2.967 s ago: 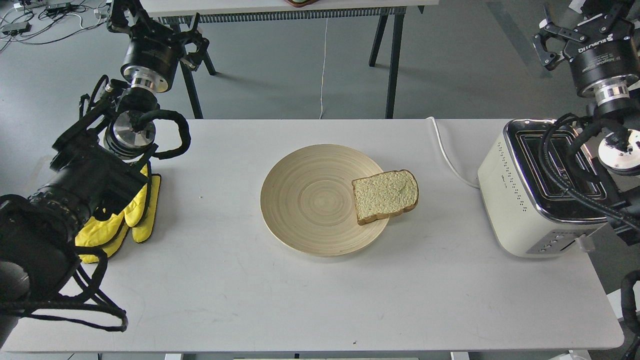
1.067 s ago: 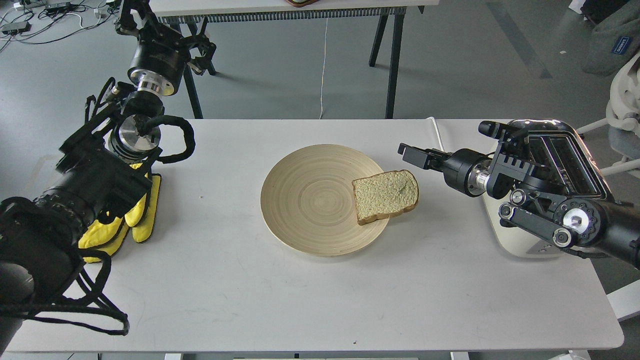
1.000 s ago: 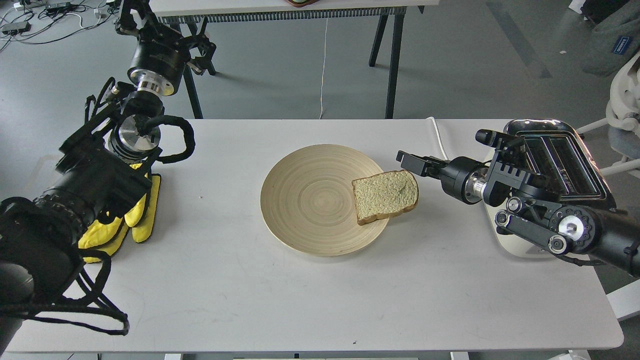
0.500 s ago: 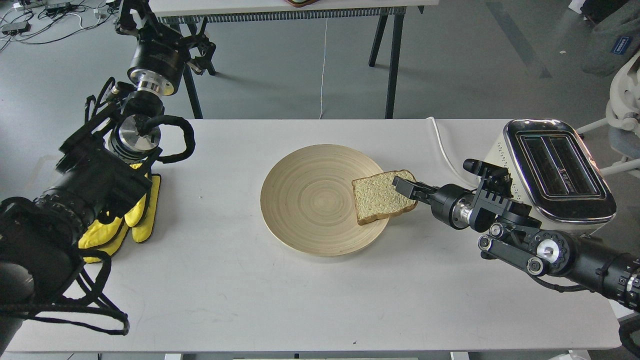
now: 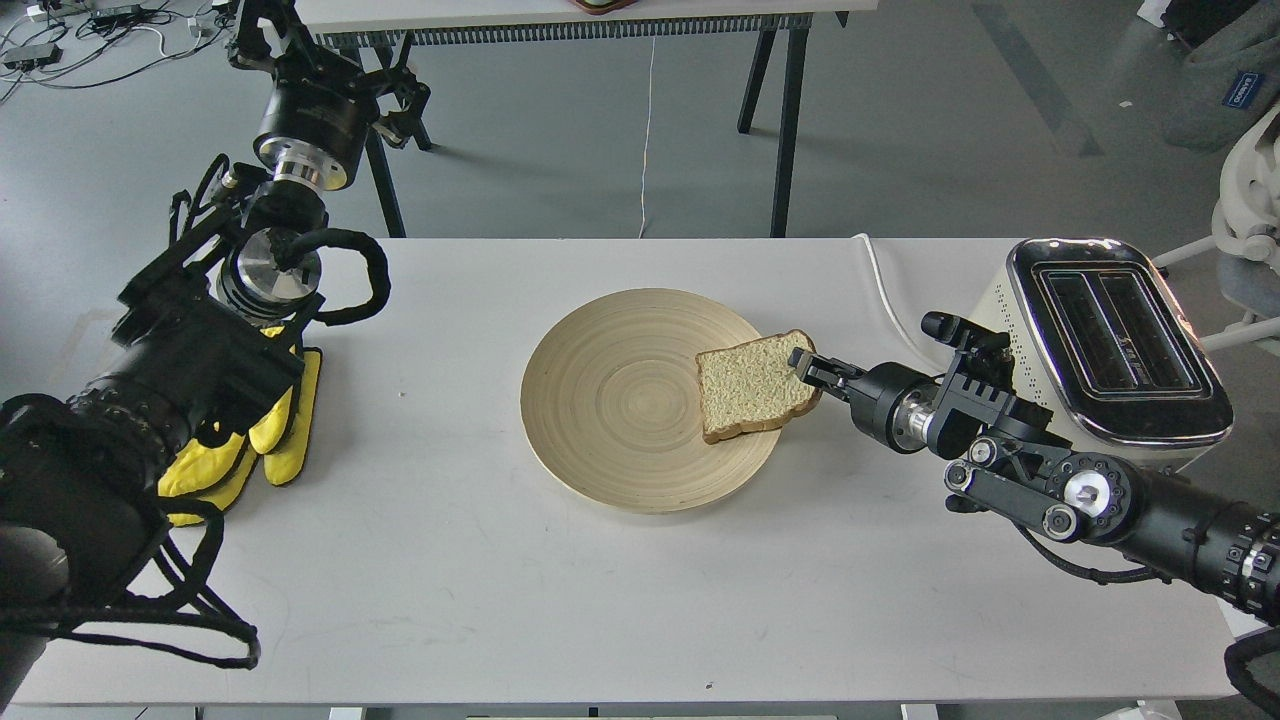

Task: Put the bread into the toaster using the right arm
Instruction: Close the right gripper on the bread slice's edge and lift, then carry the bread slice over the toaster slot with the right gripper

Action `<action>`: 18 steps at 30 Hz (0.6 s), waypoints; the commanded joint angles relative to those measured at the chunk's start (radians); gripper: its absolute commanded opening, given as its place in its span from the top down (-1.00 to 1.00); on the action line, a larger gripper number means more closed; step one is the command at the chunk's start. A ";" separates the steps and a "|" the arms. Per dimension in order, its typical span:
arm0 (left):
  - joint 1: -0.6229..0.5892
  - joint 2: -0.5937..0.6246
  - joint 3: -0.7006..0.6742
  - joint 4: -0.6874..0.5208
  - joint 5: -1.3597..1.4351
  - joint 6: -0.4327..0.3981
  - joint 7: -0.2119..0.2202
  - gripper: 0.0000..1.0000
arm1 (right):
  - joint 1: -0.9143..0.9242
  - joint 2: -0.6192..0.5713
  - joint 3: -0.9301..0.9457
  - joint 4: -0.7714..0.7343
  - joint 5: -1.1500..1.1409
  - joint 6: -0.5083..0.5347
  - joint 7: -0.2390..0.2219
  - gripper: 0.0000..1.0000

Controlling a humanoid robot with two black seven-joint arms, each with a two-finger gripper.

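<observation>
The bread lies on the right part of a round wooden plate, and its right edge hangs past the rim. My right arm reaches in low from the right. Its slim gripper is at the bread's right crust, touching it. The fingers are small and dark, so I cannot tell whether they hold the slice. The cream-white toaster stands at the table's right end with both slots empty, just behind the right arm. My left gripper hangs open and empty beyond the table's far left corner.
Yellow gloves lie at the left edge under my left arm. The toaster's white cord runs over the table's back edge. A second table's legs stand behind. A white chair is at the far right.
</observation>
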 commanded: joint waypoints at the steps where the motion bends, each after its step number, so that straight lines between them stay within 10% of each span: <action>1: 0.000 0.000 0.000 0.000 0.000 0.001 0.000 -1.00 | 0.022 -0.019 0.049 0.058 0.005 0.007 0.000 0.77; 18: 0.001 -0.001 0.002 0.000 0.000 -0.002 0.001 -1.00 | 0.350 -0.703 -0.070 0.461 -0.192 0.105 -0.002 0.77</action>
